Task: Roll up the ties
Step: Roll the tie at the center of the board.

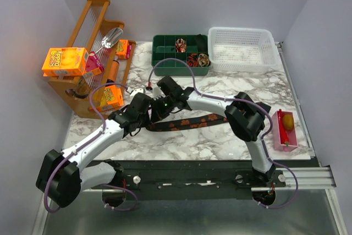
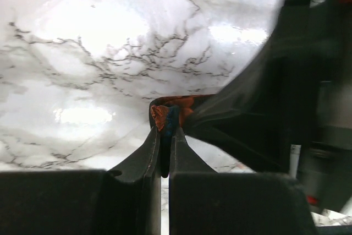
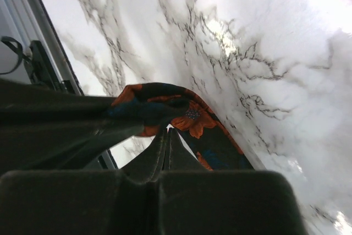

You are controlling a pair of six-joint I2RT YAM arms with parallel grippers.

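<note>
A dark tie (image 1: 192, 121) with orange flowers lies flat across the middle of the marble table, running left to right. Both grippers meet at its left end. My left gripper (image 1: 147, 118) is shut on the tie's end; in the left wrist view the orange and blue fabric (image 2: 162, 115) is pinched between its fingertips (image 2: 166, 131). My right gripper (image 1: 160, 113) is shut; in the right wrist view the tie (image 3: 214, 136) arches in a fold over its fingertips (image 3: 168, 131). I cannot see fabric between them. Rolled ties (image 1: 180, 44) sit in the green tray.
A green divided tray (image 1: 165, 53) and a white basket (image 1: 242, 48) stand at the back. A wooden rack (image 1: 93, 26) with orange boxes (image 1: 65, 61) stands at the left. A pink tray (image 1: 287, 130) with a yellow object lies at the right edge.
</note>
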